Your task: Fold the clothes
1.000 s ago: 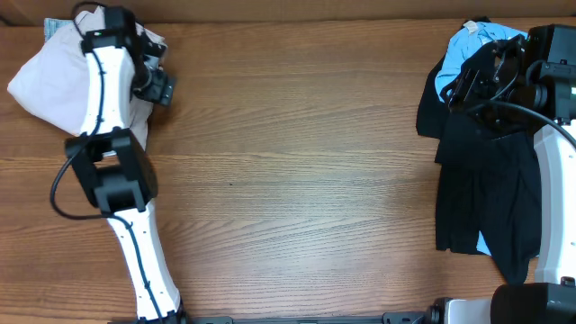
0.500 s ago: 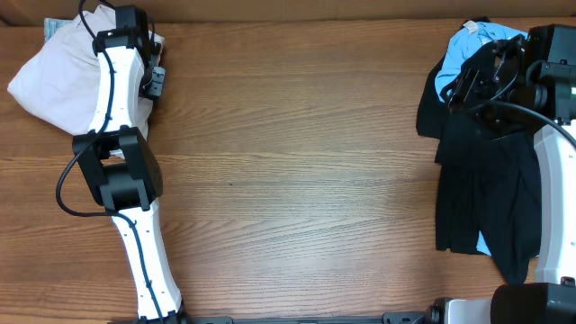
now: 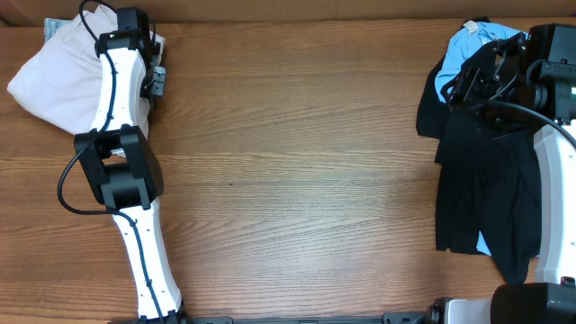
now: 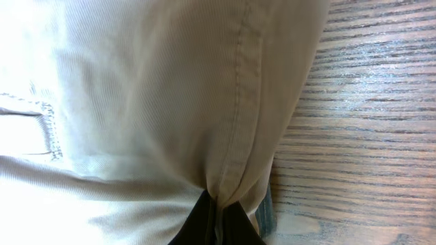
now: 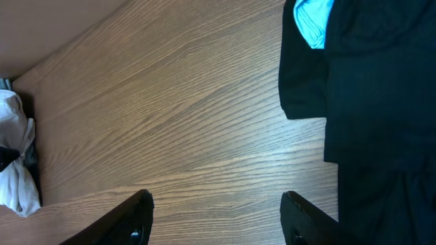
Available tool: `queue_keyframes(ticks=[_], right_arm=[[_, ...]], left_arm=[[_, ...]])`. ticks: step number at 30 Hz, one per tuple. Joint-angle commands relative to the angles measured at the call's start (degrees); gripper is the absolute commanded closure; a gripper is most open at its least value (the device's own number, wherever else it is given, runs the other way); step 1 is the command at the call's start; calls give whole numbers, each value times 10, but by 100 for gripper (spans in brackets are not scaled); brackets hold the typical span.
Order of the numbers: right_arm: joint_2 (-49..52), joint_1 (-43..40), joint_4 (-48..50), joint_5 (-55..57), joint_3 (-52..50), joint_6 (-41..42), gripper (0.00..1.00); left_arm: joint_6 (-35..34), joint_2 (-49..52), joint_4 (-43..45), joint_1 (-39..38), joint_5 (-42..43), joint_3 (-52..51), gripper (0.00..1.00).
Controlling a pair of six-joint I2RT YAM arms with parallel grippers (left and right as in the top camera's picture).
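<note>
Folding looks barely begun: the left fingers (image 4: pixel 216 221) pinch a seam of the crumpled beige shorts (image 4: pixel 170 102). The right fingers (image 5: pixel 133 218) hang spread and empty, with the black garment (image 5: pixel 381 102) and blue garment (image 5: pixel 312 17) heaped unfolded beside them.

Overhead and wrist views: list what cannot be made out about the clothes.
- Pale beige cotton shorts: overhead, the white left arm covers part of them; left wrist view crops them.
- Light-blue garment: overhead, mostly buried under the black garment and right arm.
- That black garment: overhead, right edge behind the right arm.
- Left gripper: left wrist, only fingertips show, shut on a seam.
</note>
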Motion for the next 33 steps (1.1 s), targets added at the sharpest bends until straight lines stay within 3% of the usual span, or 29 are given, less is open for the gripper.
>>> queue_keyframes(ticks=[1, 6, 13, 30, 33], right_arm=[[3, 0, 2, 6, -3, -2, 37], [3, 0, 2, 6, -3, -2, 36], [3, 0, 1, 6, -3, -2, 37], [3, 1, 0, 5, -3, 0, 37], [3, 1, -2, 3, -3, 0, 37]], left_arm=[[-57, 17, -3, 2, 2, 12, 96], [-143, 17, -39, 28, 22, 93, 97], [-204, 17, -33, 71, 100, 204, 96], [-141, 84, 4, 49, 104, 177, 96], [-117, 87, 5, 37, 104, 177, 84]])
